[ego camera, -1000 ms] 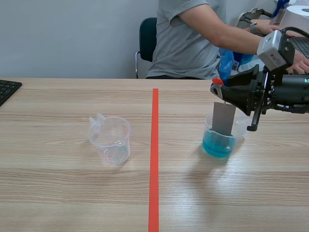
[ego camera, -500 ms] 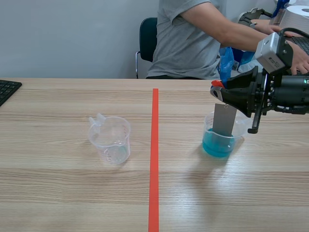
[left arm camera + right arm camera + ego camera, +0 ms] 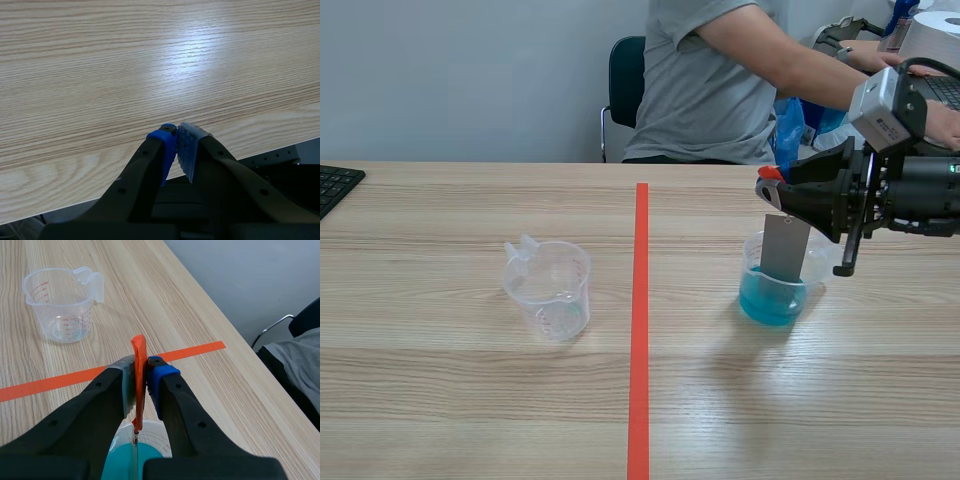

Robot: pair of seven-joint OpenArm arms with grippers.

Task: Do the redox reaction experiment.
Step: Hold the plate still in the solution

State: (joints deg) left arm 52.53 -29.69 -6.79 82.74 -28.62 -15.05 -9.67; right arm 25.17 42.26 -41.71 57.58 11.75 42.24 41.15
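The grey metal sheet (image 3: 785,248) hangs upright in the right half of the tabletop (image 3: 470,400), between the orange-red tape line (image 3: 640,320) and the right edge. Its lower end stands inside the beaker (image 3: 773,290), down in the blue liquid (image 3: 770,302). In the right wrist view the sheet (image 3: 135,450) shows only as a thin line going down from the gripper into the liquid (image 3: 120,465).

At its upper end the sheet carries an orange-red tab (image 3: 771,172). The right gripper (image 3: 775,195) is clenched on this tab: in the right wrist view the tab (image 3: 138,355) is pressed between the two pads of the gripper (image 3: 141,371), and its tip stands out above them. The arm comes in from the right edge and holds the gripper just above the beaker (image 3: 150,432), not touching it.

On the other side of the tape line (image 3: 50,382), well apart from the beaker, a clear measuring cup (image 3: 548,290) stands upright in the left half of the tabletop. In the right wrist view the cup (image 3: 62,302) shows red marks on its wall.

The left gripper (image 3: 177,142) is closed with nothing between its pads. It hangs over bare wood close to one edge of the tabletop.

A keyboard (image 3: 335,185) lies at the far left corner. Behind the far edge a person (image 3: 710,80) sits on a chair (image 3: 625,80).
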